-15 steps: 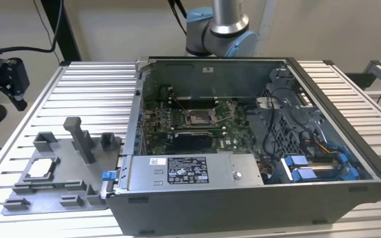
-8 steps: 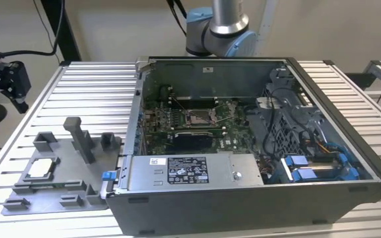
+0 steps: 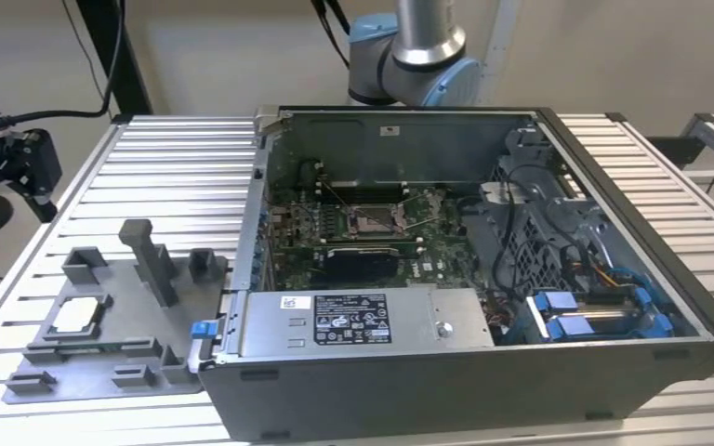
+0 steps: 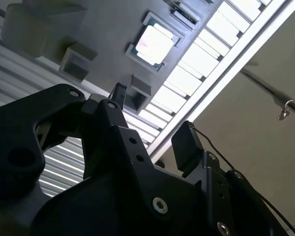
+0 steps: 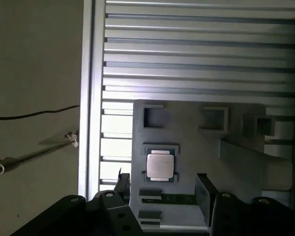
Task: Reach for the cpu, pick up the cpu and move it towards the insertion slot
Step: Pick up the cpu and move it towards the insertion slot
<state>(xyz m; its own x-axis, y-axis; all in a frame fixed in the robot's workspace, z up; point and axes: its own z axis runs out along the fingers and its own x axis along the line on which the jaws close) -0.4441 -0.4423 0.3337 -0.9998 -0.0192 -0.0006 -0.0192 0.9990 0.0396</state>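
Closest in is the hand (image 5: 162,179). Both wrist views show its two dark fingers (image 5: 204,189) spread apart with nothing between them, lined up either side of the target and not touching it. Just past them, there it is: the cpu (image 5: 160,165), lying flat, silvery face up, seated in a square pocket of the grey tray (image 5: 196,147). In the exterior view that puts it at the lower left of the frame, on the ribbed metal surface (image 3: 171,177), beside the open computer case (image 3: 456,372).

Now, handling. This looks like a light, thin, rigid little plate, so weight is no worry. But that smooth metal lid looks slippery, and the underside is likely delicate. I'd call two opposite edges the place to pinch, squarely and gently, though the pocket walls seem to leave little edge proud.

Further back, mid-frame inside the case, the insertion slot (image 3: 376,218) sits on the green board, metal frame glinting, well apart from the cpu.
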